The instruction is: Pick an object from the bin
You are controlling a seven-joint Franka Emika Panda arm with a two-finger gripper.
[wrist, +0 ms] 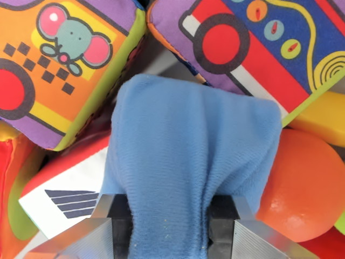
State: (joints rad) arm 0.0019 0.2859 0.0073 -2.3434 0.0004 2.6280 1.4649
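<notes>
A blue cloth (188,156) fills the middle of the wrist view, draped down into my gripper (168,226). Its lower part is bunched and pinched between the two metal fingers (253,237) at the bottom edge, so the gripper is shut on the cloth. Below the cloth lie the bin's other objects: a soft fabric cube with a mouse picture (59,59) at the upper left and a second patterned soft cube (259,43) at the upper right. An orange ball (307,183) sits against the cloth's right side.
A white and red box with a dark striped logo (64,194) lies at the lower left. A yellow object (326,116) shows at the right edge above the ball. Red and green toy parts (11,189) crowd the far left. The objects are tightly packed.
</notes>
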